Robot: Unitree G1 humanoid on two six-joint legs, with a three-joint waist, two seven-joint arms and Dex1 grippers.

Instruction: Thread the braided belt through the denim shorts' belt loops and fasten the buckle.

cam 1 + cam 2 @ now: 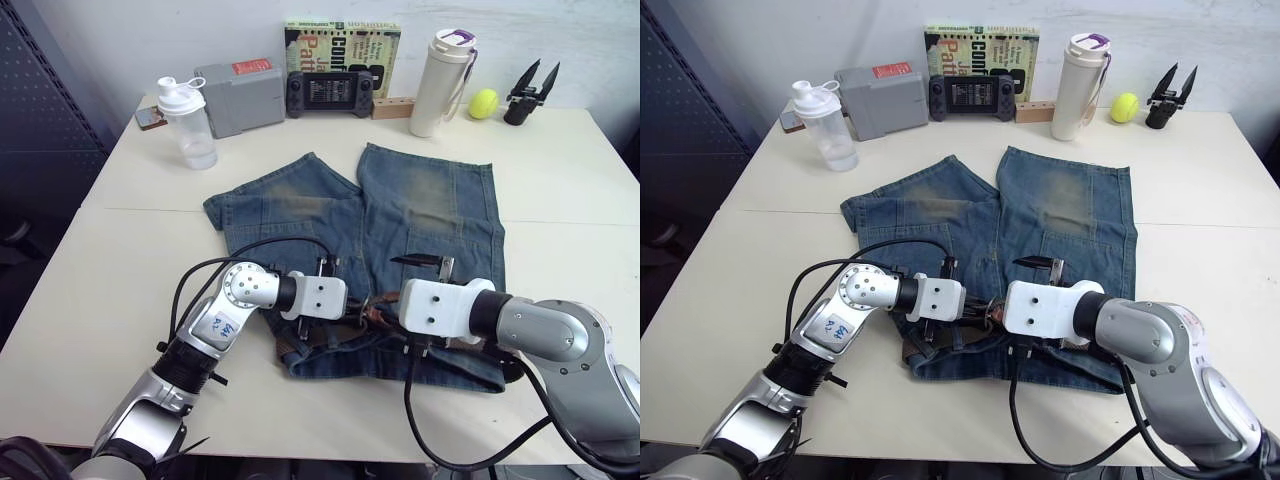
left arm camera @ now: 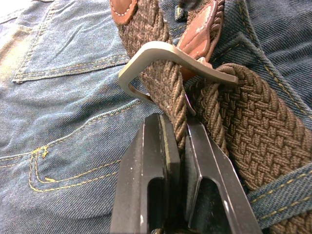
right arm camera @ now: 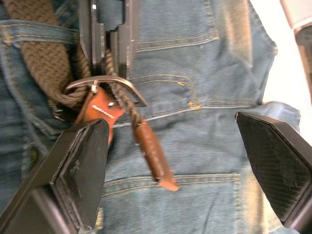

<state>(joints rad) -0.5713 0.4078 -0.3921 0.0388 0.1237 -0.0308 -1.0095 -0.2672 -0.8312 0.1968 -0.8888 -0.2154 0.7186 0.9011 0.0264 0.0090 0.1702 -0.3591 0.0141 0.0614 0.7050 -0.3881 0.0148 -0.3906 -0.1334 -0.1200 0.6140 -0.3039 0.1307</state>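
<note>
I've got the left gripper [image 2: 176,146] clenched on the free strand of the braided belt [image 2: 253,126], right at the buckle [image 2: 165,53], w/ the strap already passing through the frame. The right gripper [image 3: 173,141] hangs spread wide over the same spot, holding nothing. Belt lies along the waistband of the denim shorts [image 1: 420,210], at the near edge of the table [image 1: 90,300] between my two wrists.

Judging by this, I'm at the fastening step. To do it well I'd keep the left pull low and along the strap so the frame doesn't flip, then bring the right fingers onto the buckle to steady it — only then seat the prong in the weave. I can't tell whether the prong is in yet.

Belt is dark brown woven cord, thick and ribbed, w/ tan leather tabs stitched at the ends; one tab lies loose on the denim. The buckle is a dull silver frame — tilted up off the cloth.
</note>
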